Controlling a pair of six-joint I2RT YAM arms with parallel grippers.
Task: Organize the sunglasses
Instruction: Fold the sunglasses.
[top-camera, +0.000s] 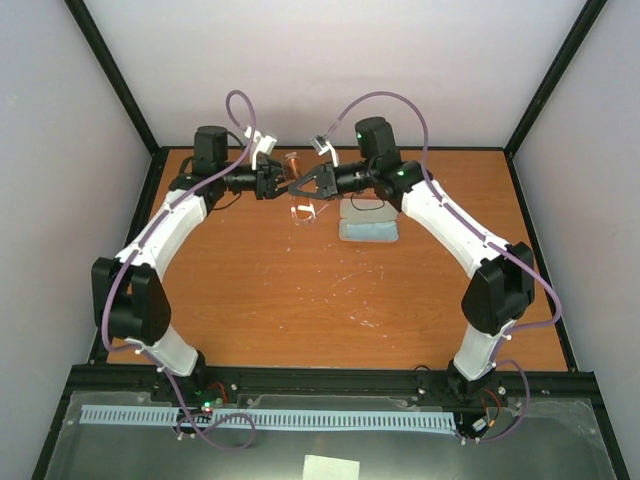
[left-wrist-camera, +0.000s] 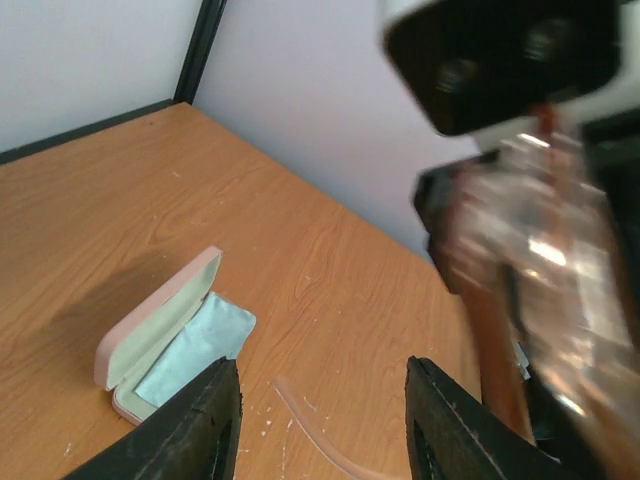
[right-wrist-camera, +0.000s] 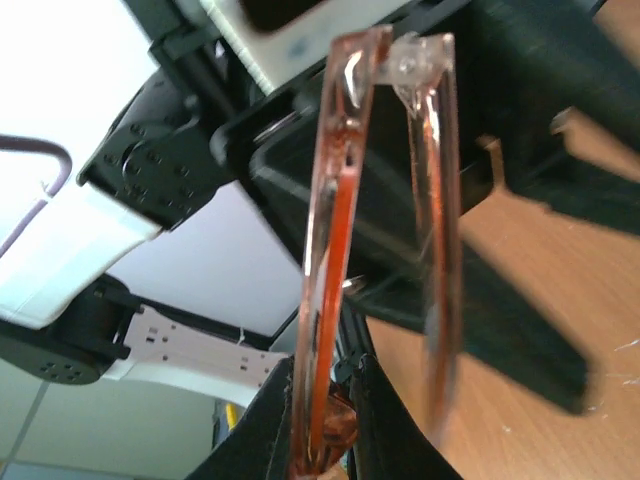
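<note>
The sunglasses (top-camera: 293, 163), with orange-amber lenses and a thin translucent frame, are held in the air above the far middle of the table. My right gripper (top-camera: 301, 186) is shut on them; in the right wrist view the frame (right-wrist-camera: 335, 250) stands edge-on between its fingers (right-wrist-camera: 385, 435). My left gripper (top-camera: 282, 185) faces it, close by, and is open and empty (left-wrist-camera: 325, 425). The sunglasses show blurred at the right of the left wrist view (left-wrist-camera: 540, 260). A thin translucent curved strip (left-wrist-camera: 310, 425) shows between the left fingers; I cannot tell whether it lies on the table.
An open pink case (left-wrist-camera: 150, 335) lies on the table right of the grippers, with a blue-grey cloth (left-wrist-camera: 200, 345) in it; it also shows in the top view (top-camera: 368, 229). The small translucent shape (top-camera: 303, 211) below the grippers is part of the held sunglasses. Black frame posts and grey walls ring the table (top-camera: 300, 300).
</note>
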